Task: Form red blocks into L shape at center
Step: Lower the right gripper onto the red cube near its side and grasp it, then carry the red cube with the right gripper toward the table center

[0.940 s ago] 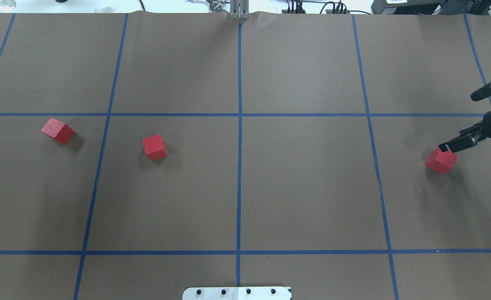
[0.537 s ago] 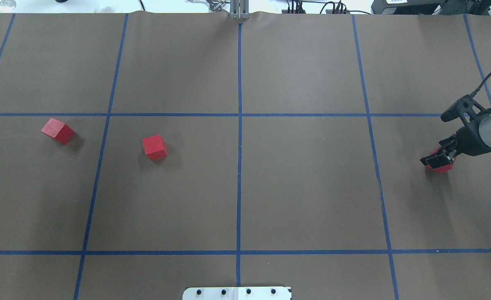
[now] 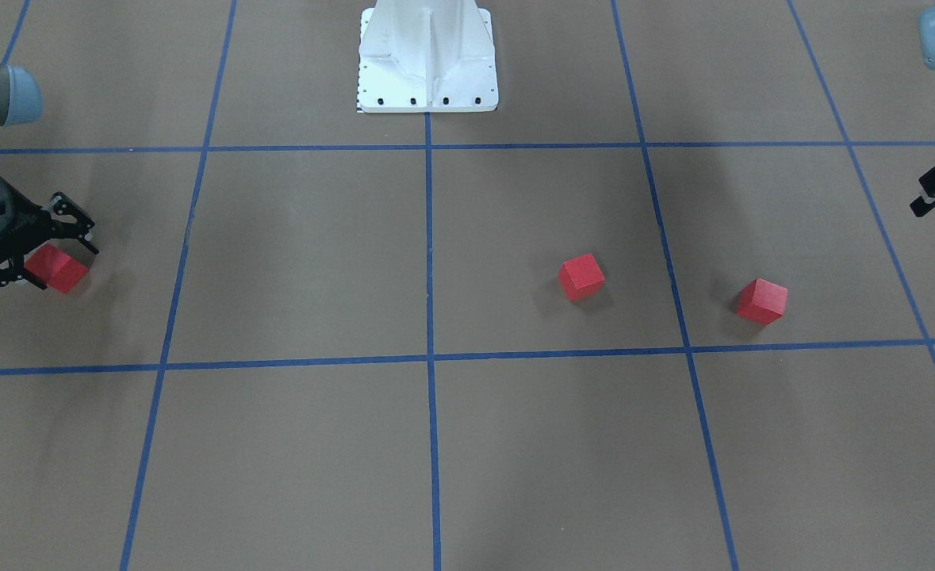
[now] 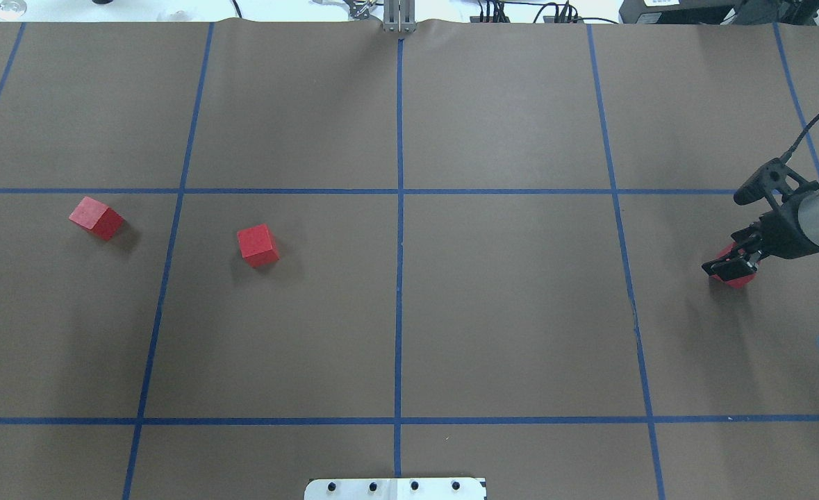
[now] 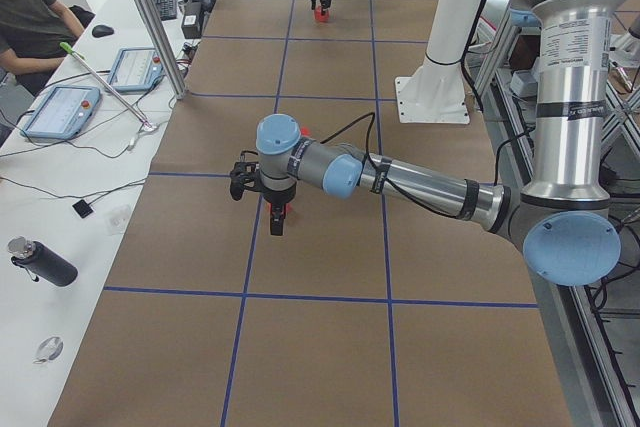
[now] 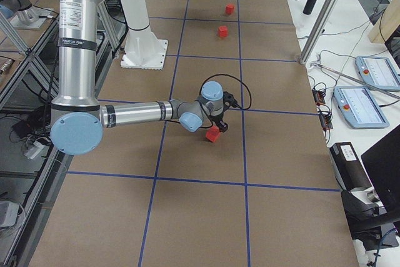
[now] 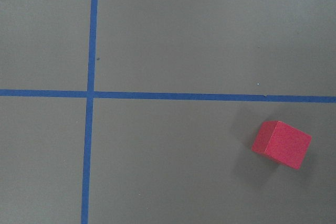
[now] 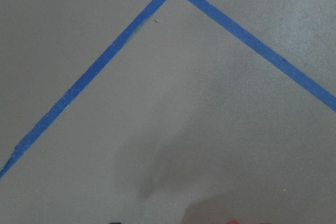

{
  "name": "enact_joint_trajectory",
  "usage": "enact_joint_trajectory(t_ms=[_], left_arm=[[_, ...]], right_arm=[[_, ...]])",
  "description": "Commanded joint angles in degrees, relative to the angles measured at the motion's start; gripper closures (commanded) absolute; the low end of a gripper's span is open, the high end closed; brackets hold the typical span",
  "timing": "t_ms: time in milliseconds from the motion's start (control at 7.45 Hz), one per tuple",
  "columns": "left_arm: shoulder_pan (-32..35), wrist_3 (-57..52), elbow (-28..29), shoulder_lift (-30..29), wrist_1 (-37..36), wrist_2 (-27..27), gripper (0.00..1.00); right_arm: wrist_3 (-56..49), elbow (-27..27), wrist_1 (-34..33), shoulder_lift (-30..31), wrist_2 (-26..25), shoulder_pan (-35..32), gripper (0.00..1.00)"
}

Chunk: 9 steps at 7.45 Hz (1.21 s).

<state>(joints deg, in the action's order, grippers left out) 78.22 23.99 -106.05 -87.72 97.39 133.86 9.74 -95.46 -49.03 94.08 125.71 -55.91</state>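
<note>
Front view: the right gripper (image 3: 51, 266) has fingers either side of one red block (image 3: 63, 274), far from the center (image 3: 429, 254); squeezing or not, nobody can tell. Top view: two more red blocks (image 4: 258, 245) sit apart. Side view: the left gripper (image 5: 281, 222) looks too small to judge. Blocks look light and hard; pinch flat sides.

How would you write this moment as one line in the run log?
right fingers: around the right-side block, grip unclear | two other blocks: loose, left of center | L shape: not started
</note>
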Motion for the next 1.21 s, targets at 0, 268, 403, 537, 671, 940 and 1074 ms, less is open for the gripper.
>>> enact_joint_trajectory(t_ms=[0, 268, 403, 537, 671, 940, 1074], left_arm=[[0.0, 0.1, 0.0, 0.0, 0.0, 0.0, 0.0], [0.0, 0.1, 0.0, 0.0, 0.0, 0.1, 0.0], [0.0, 0.1, 0.0, 0.0, 0.0, 0.0, 0.0], [0.0, 0.1, 0.0, 0.0, 0.0, 0.0, 0.0], [0.0, 0.3, 0.0, 0.0, 0.1, 0.1, 0.0], [0.0, 0.4, 0.0, 0.0, 0.1, 0.0, 0.0], [0.0, 0.4, 0.0, 0.0, 0.0, 0.0, 0.0]], right_arm=[[-3.3, -0.1, -0.8, 0.1, 2.2, -2.5, 0.23], [-3.3, 0.5, -0.8, 0.4, 0.9, -2.1, 0.23], [-3.4, 0.5, -0.8, 0.9, 0.8, -1.7, 0.22], [-3.4, 0.5, -0.8, 0.9, 0.7, -0.8, 0.22], [-3.3, 0.6, -0.8, 0.9, 0.6, 0.8, 0.22], [-3.4, 0.8, -0.8, 1.1, 0.7, 1.8, 0.22], [-3.4, 1.2, -0.8, 1.3, 0.8, 2.0, 0.31]])
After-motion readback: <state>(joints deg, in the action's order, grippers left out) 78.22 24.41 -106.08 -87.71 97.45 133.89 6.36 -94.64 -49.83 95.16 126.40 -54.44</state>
